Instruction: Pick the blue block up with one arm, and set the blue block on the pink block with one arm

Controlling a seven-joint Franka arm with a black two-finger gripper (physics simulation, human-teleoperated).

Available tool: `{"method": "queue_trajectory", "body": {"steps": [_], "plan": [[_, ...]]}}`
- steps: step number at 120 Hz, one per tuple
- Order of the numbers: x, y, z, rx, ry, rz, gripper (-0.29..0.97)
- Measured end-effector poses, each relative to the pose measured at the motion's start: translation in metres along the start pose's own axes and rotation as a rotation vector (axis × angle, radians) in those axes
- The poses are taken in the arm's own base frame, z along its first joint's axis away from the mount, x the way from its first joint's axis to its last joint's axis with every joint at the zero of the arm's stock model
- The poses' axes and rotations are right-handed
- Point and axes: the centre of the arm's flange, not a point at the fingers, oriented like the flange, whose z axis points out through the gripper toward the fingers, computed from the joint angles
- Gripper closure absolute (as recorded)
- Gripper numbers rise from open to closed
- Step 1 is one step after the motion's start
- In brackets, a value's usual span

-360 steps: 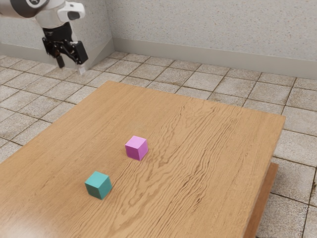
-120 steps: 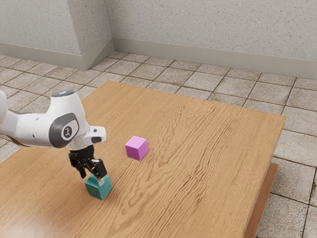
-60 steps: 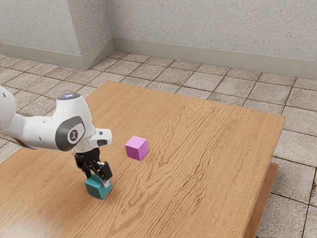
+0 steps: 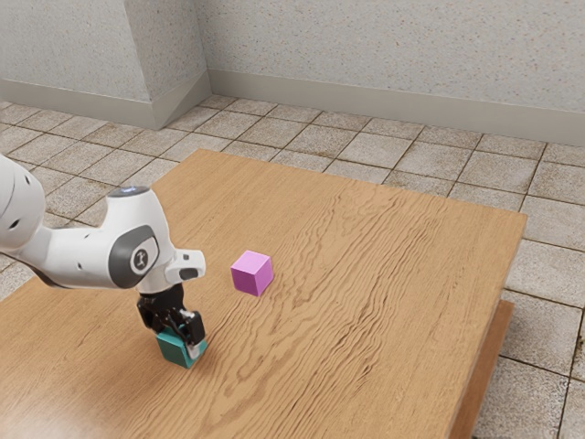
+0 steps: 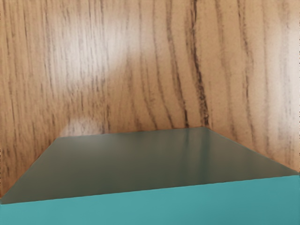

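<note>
The blue block (image 4: 179, 352) is kept on the table (image 4: 384, 274), near the pink block (image 4: 251, 273). The gripper (image 4: 175, 336) is set low over it so it can be grabbed. Whether it is clamped cannot be told.

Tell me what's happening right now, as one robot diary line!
phase: grasp | hand: low over blue block | blue block: on table | pink block: apart, nothing on it
</note>
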Motion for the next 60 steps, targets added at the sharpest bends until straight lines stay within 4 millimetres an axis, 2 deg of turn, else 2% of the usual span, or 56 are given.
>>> {"method": "queue_trajectory", "body": {"steps": [12, 26, 36, 41, 49, 60], "plan": [[0.003, 0.001, -0.008, 0.007, 0.017, 0.005, 0.34], [0.008, 0.007, -0.042, 0.022, 0.086, 0.030, 0.42], [0.019, 0.010, -0.070, 0.035, 0.142, 0.047, 0.40], [0.030, 0.011, -0.087, 0.042, 0.171, 0.057, 0.39], [0.062, 0.013, -0.129, 0.062, 0.216, 0.080, 0.38], [0.096, 0.006, -0.155, 0.086, 0.209, 0.087, 0.38]]}}
